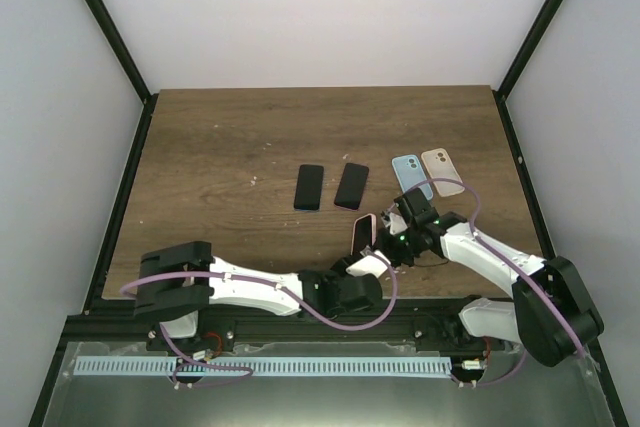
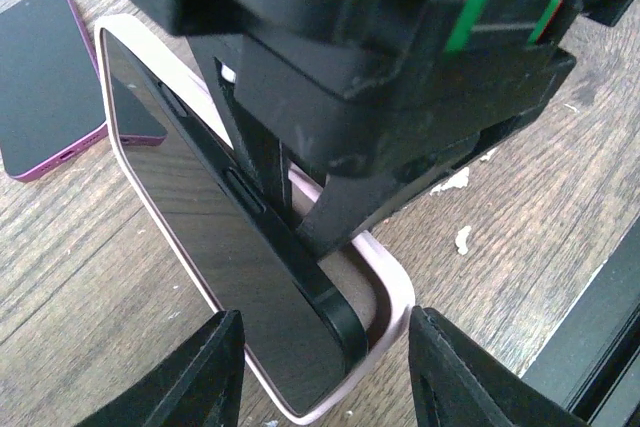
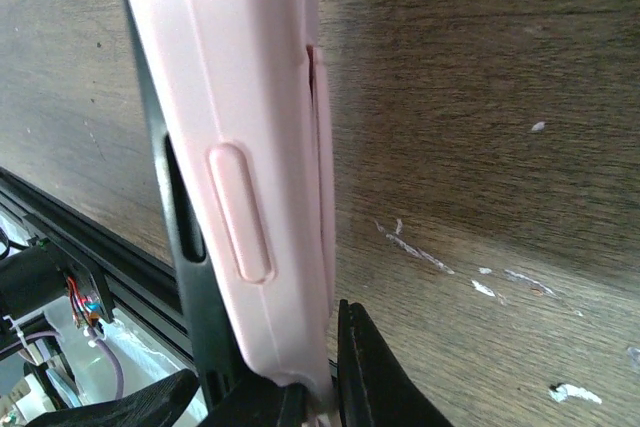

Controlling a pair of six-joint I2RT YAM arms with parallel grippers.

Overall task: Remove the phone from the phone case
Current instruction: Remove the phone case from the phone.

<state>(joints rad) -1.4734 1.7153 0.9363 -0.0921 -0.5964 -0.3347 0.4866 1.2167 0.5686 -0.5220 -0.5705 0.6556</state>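
The phone (image 2: 200, 217), black with a dark screen, is held tilted, screen facing up, its lower corner lifted out of the pale pink phone case (image 2: 385, 282). My right gripper (image 3: 315, 387) is shut on the rim of the case (image 3: 240, 97), and the phone's black edge (image 3: 185, 247) shows beside it. My left gripper (image 2: 325, 319) stands open with one finger on each side of the lower end of phone and case. Its right fingertip (image 2: 425, 332) is at the case's corner. From above, the case (image 1: 362, 235) sits between the left gripper (image 1: 355, 263) and the right gripper (image 1: 393, 240).
Two dark phones (image 1: 309, 187) (image 1: 351, 185) lie flat mid-table; one of them, with a purple rim (image 2: 45, 87), lies just behind the held phone. A blue case (image 1: 411, 175) and a beige case (image 1: 441, 169) lie to the right. The table's black front rail (image 2: 600, 347) runs close by.
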